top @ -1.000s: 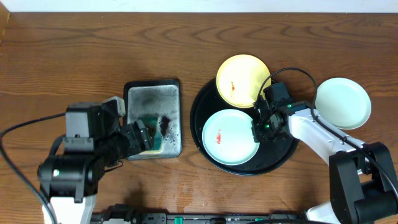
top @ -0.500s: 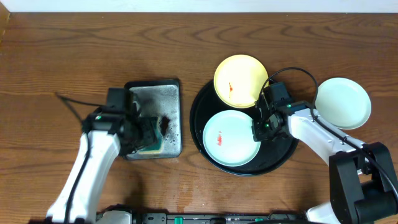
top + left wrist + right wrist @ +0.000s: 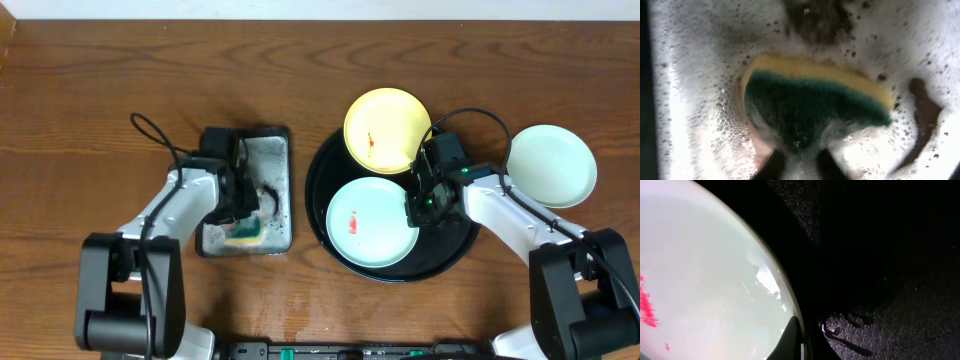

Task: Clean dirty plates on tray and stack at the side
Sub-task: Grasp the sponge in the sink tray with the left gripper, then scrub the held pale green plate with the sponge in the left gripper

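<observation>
Sponge [image 3: 810,100] getting loaded with suds while a dirty plate is being held ready.

Over the foamy pan [image 3: 275,160] the left gripper [image 3: 797,165] is pinching the narrow end of the sponge, and the right gripper [image 3: 807,340] is clenching the rim of the smeared mint plate [image 3: 368,220] at its three o'clock edge. That plate is lying inside the black tray [image 3: 450,255]. The yellow plate [image 3: 388,130], also showing red, is sitting at the tray's twelve o'clock. The third plate [image 3: 551,165] is resting on the table out past three o'clock. From where I'm standing, that grip on the sponge is looking shallow, so it could be slipping out on the way across. A dripping sponge could also be making the pinched rim slick and tipping the plate against the yellow one.
</observation>
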Tool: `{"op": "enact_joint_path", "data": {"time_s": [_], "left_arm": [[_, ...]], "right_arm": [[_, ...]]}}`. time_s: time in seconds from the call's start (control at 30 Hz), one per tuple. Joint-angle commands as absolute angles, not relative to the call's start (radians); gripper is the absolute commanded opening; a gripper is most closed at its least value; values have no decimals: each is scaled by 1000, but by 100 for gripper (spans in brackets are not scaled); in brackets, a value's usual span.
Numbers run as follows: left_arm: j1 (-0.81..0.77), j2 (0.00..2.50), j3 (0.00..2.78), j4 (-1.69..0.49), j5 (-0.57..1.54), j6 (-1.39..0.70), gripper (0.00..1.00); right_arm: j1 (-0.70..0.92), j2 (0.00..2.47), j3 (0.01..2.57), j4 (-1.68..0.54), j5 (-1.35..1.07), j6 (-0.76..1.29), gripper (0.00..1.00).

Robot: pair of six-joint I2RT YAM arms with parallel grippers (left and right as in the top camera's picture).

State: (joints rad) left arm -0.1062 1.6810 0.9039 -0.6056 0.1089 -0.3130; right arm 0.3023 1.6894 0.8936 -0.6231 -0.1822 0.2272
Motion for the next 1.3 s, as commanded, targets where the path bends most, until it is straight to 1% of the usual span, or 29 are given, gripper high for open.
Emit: {"op": "enact_joint_path", "data": {"time_s": [0.0,0.23,0.47,0.63,0.8,0.9,1.03,1.17,1.27], "left_arm": [[-121,1776,869,-612,104,-310,7],[-120,1699,948,-712,104,-311,7],[-120,1541,1024,-804,103,-310,8],[-121,1446,1027,-826,103,-311,7],[-156,1431,1027,-837,104,-311,8],[-211,1430,1036,-830,104,-311,7],[-324,1430,1092,-830,129,-338,7],[-456,1436,1107,-759,196,-453,7],[-583,1502,1105,-641,214,-580,8]], "right_arm": [[309,1704,889,-620,-80,239,1],[309,1704,889,-622,-80,239,1],[309,1704,889,-623,-79,239,1],[309,1704,889,-621,-79,239,1],[309,1704,889,-620,-80,239,1],[309,1704,889,-620,-80,239,1],[309,1704,889,-620,-80,239,1],[309,1704,889,-620,-80,239,1],[309,1704,889,-620,-80,239,1]]}}
